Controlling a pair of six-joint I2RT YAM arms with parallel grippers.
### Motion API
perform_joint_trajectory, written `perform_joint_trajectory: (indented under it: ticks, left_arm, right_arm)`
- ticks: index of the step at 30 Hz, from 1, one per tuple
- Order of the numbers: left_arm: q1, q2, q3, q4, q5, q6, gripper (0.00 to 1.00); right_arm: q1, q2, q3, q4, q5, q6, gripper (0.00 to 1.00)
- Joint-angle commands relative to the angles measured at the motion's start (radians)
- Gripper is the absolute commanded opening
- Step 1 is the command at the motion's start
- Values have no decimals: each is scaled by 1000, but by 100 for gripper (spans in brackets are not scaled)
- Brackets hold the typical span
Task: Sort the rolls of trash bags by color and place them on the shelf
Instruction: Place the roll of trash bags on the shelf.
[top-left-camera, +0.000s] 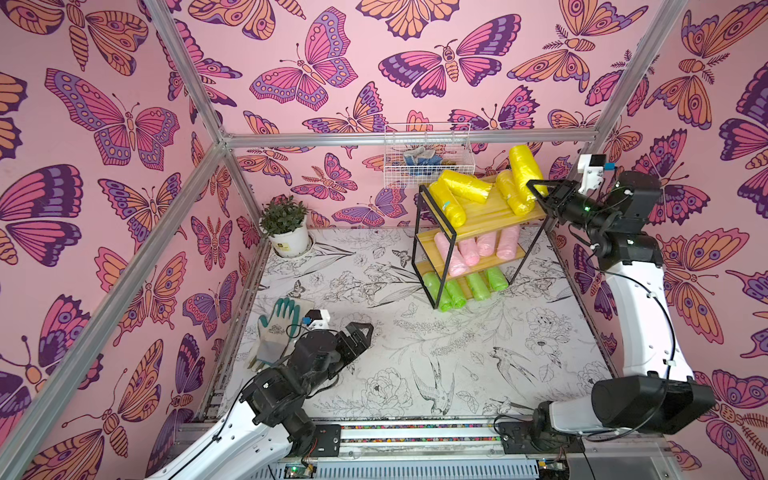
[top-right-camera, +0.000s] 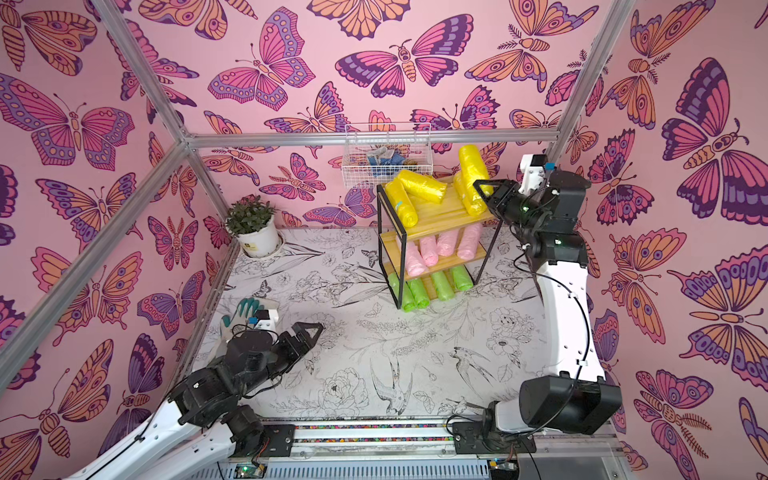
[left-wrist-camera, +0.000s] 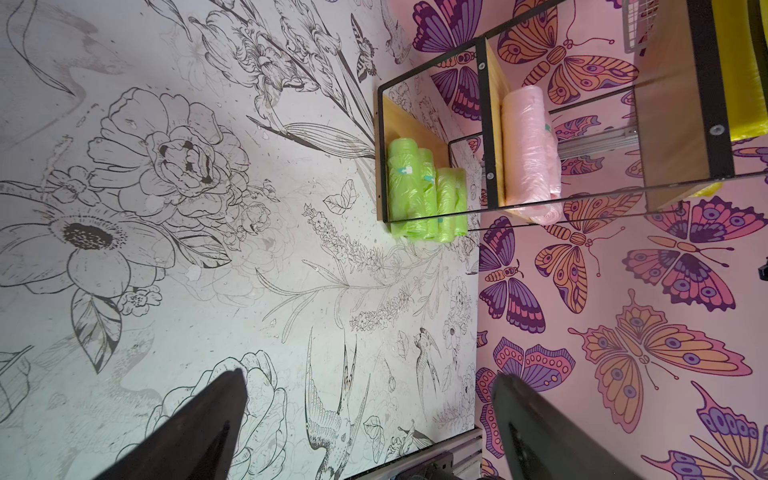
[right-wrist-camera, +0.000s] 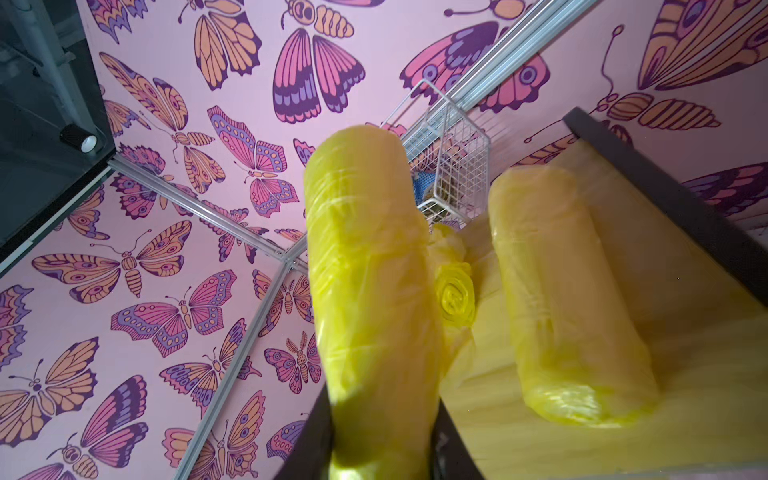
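Note:
The shelf (top-left-camera: 490, 214) (top-right-camera: 436, 214) stands at the back right of the table. Three yellow rolls lie on its top board, one of them (top-left-camera: 465, 185) resting across another. Several pink rolls (top-left-camera: 478, 247) (left-wrist-camera: 528, 149) fill the middle board and several green rolls (top-left-camera: 465, 289) (left-wrist-camera: 419, 195) the bottom one. My right gripper (top-left-camera: 536, 192) (top-right-camera: 484, 191) (right-wrist-camera: 384, 432) is shut on one more yellow roll (top-left-camera: 523, 170) (right-wrist-camera: 365, 270), which stands nearly upright above the right end of the top board. My left gripper (top-left-camera: 365, 330) (top-right-camera: 313, 330) (left-wrist-camera: 370, 376) hangs open and empty low over the front left of the table.
A white wire basket (top-left-camera: 428, 156) hangs on the back wall just behind the shelf. A potted plant (top-left-camera: 286, 226) stands in the back left corner. A grey-and-green glove (top-left-camera: 276, 328) lies beside the left arm. Aluminium frame bars edge the table.

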Motion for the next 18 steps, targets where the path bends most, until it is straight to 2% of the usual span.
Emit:
perform_joint_trajectory:
  ticks: [1,6,9,14,18]
  left_arm:
    - [3,7,-12,-2,8,-6,98]
    - [2,14,-5,-1,10,-6,98]
    - [4,20,-2,-1,10,-3,98]
    - [4,37,4,2,10,-3,98]
    - [4,46,5,7,11,-2,98]
  right_arm:
    - [46,29,85,-46,-22,-52,0]
    - [59,70,143,-221,95,-143,0]
    - [59,81,145,-241,150,-157,0]
    - [60,115,124,-210,122,-107,0]
    - [63,124,120,-234,139,-118,0]
